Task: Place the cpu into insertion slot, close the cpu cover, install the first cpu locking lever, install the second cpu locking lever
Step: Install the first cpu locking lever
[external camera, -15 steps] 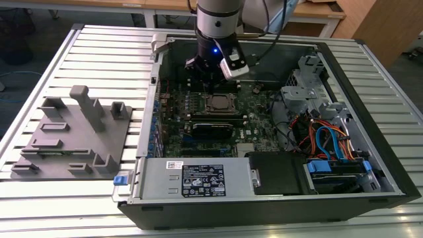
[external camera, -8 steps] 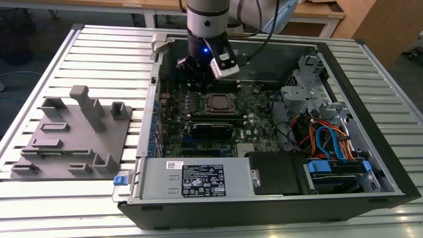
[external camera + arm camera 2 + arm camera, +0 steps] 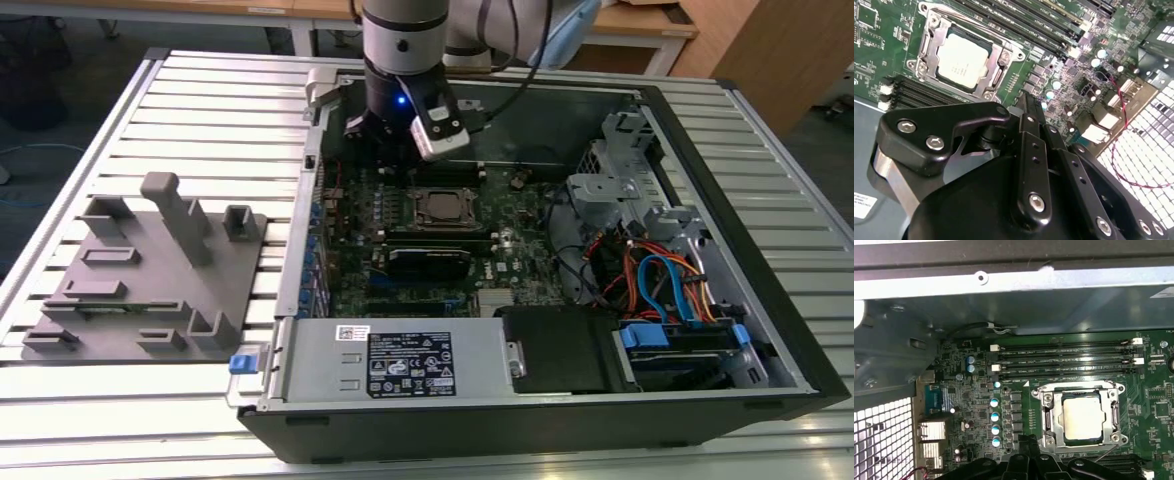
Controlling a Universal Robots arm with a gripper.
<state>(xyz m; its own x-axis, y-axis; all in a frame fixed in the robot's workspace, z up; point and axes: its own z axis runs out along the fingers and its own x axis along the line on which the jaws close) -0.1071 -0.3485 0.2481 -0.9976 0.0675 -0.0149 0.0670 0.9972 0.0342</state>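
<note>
The end effector (image 3: 1028, 100) hovers, tips pinched together on nothing, and the small flat silvery-grey square cpu (image 3: 963, 62) lies just ahead, seated in the silver-rimmed insertion slot (image 3: 1044, 441) under the thin silver cpu cover (image 3: 1076, 386).

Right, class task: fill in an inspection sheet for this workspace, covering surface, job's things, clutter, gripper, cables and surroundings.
Surface: slatted metal table bearing an open computer case.
Job's things: cpu seated in the insertion slot; cpu cover lies flat around it.
Clutter: grey fixture block on the table, on the exterior view's left of the case.
Gripper: gripper shut, empty, above the board near the socket.
Cables: blue and orange leads inside the case.
Surroundings: wooden desks behind the table.
</note>
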